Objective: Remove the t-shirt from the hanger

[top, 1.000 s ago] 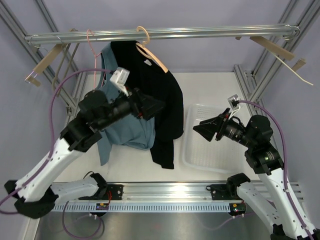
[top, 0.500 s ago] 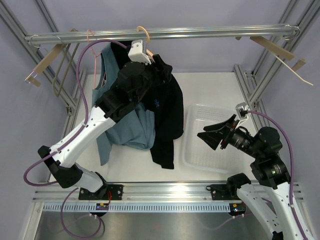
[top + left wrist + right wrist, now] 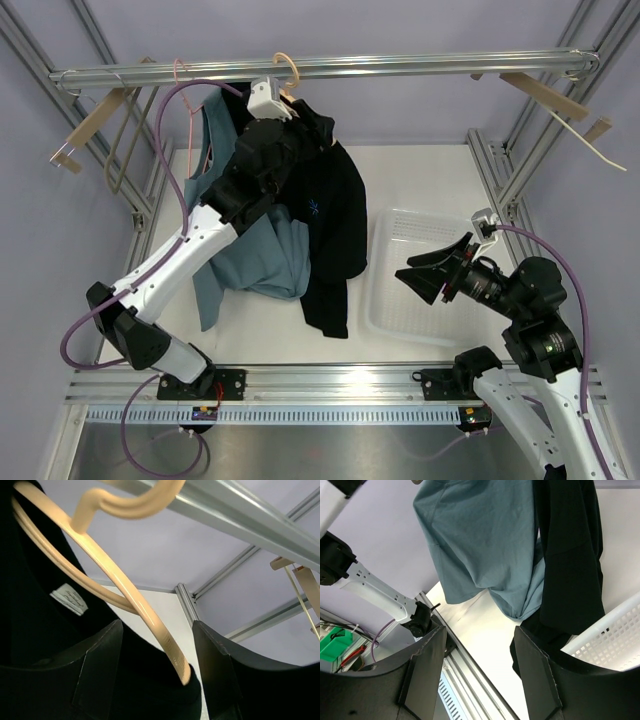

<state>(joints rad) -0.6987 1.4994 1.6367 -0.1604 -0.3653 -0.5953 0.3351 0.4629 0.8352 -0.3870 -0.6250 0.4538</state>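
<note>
A black short-sleeved t-shirt (image 3: 335,215) hung on a peach plastic hanger (image 3: 287,68) hooked over the silver metal rail (image 3: 420,65) across the top of the overhead frame. Its body draped down through the centre, and its hem ended low in the middle of the view. Just left of it, partly overlapped by it, a blue-grey t-shirt (image 3: 270,255) hung from a thin pink hanger (image 3: 183,80) on the same rail.

The left gripper (image 3: 318,128) was raised to the upper centre of the frame, at the black shirt's shoulder just below the rail. In its wrist view the left gripper (image 3: 157,625) had its jaws spread apart. The hanger's sloping arm (image 3: 125,592) ran down between them, over dark cloth at the bottom of that frame. Whether either finger touched the hanger or the cloth could not be told. A white neck label (image 3: 69,599) showed at the left.

The right gripper (image 3: 412,278) hovered in the right half of the overhead frame, over the white plastic mesh basket (image 3: 400,325). It pointed left towards the shirts, its jaws parted and holding nothing. Its wrist view looked between the fingers (image 3: 530,680) at both garments, the basket's rim (image 3: 615,630) at lower right.

Wooden bars with pegs stood at the upper left and upper right corners.
</note>
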